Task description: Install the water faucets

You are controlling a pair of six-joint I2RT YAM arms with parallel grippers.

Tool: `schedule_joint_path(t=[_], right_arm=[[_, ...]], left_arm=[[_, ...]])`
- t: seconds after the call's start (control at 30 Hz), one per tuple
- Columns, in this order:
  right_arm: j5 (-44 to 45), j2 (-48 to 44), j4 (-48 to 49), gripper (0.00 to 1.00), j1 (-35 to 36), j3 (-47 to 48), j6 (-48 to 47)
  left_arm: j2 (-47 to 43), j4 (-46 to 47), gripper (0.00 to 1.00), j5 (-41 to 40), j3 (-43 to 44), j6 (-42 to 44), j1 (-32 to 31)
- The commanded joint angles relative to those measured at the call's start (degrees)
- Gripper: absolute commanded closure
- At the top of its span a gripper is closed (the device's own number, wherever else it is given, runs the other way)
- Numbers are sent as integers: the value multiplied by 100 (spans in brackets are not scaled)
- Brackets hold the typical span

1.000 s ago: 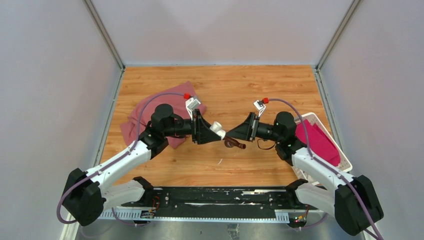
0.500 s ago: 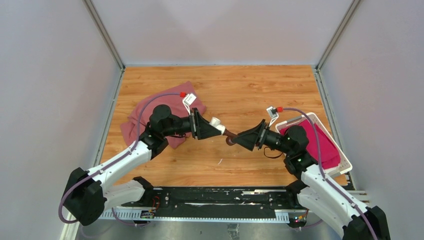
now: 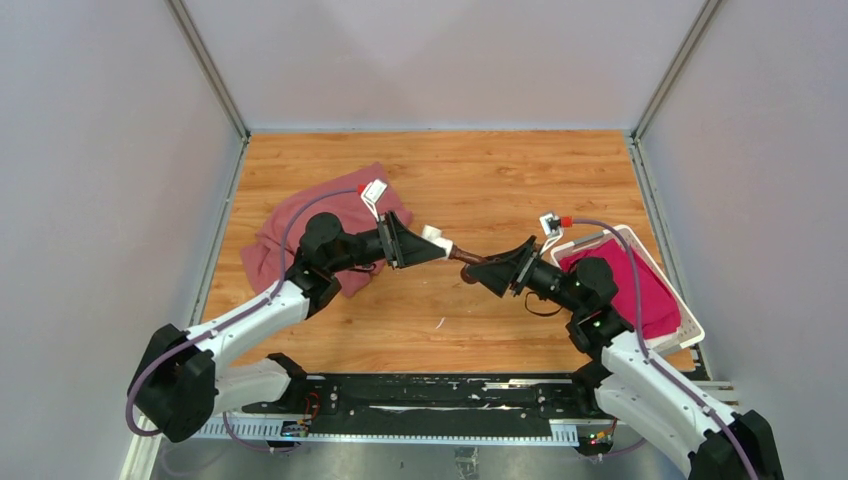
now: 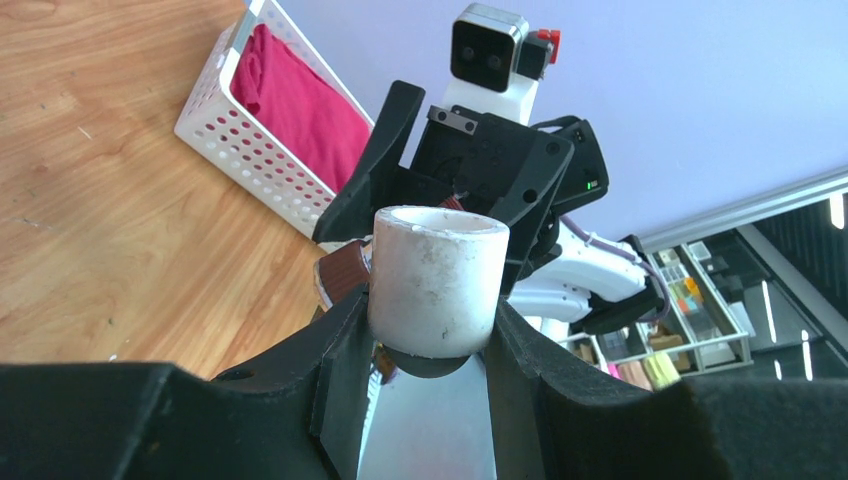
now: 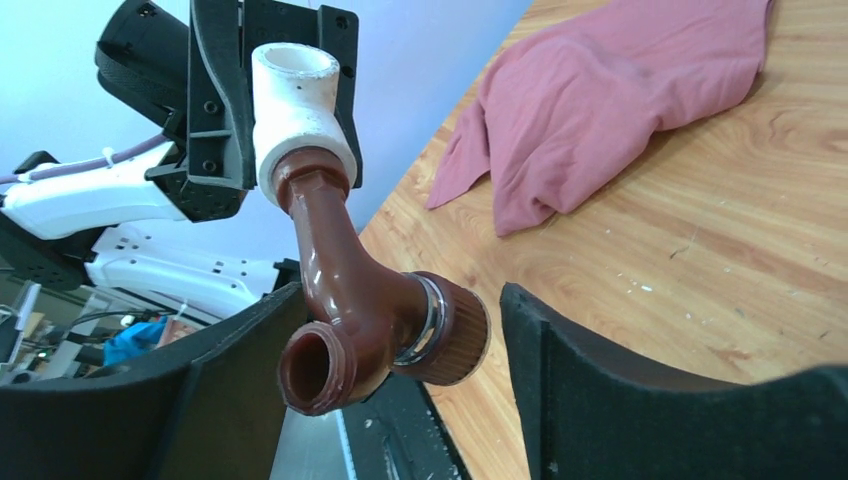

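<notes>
The left gripper (image 4: pixel 430 340) clamps the stubby white plastic pipe fitting (image 4: pixel 437 275). The right wrist view shows the curved reddish-brown tap (image 5: pixel 332 250) plugged into it, with the right gripper (image 5: pixel 398 310) standing apart around the tap.

Wooden desk (image 3: pixel 440 170), scuffed pale in spots. Dusty pink cloth (image 3: pixel 265 250) lies crumpled at the left side. White perforated basket (image 4: pixel 240 140) sits at the right edge, holding a magenta cloth (image 3: pixel 655 285), seemingly one bunched piece.
</notes>
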Motion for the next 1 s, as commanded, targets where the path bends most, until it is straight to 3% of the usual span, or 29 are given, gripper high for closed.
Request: schedule_joint_path(t=[0.0, 0.17, 0.4, 0.43, 0.57, 0.6, 0.8, 0.97], right_arm=[[213, 114, 325, 30, 116, 110, -84], [154, 356, 830, 47, 124, 73, 201], [38, 531, 1010, 43, 136, 284, 369], [-4, 560, 995, 47, 137, 324, 374], [-161, 706, 940, 84, 137, 440, 516], [-167, 740, 906, 87, 137, 458, 590], [-285, 789, 223, 100, 136, 832, 1176], [-288, 759, -325, 100, 137, 1058, 1774]], left_arm=[[46, 459, 100, -201, -36, -246, 24], [44, 463, 100, -178, -53, -232, 23], [90, 462, 100, -117, -66, -219, 29], [96, 461, 100, -123, -71, -207, 28], [83, 463, 100, -122, -47, -158, 23], [73, 463, 100, -129, -40, -136, 25], [39, 463, 100, 8, -7, 222, 23], [-32, 459, 100, 176, 3, 839, 23]])
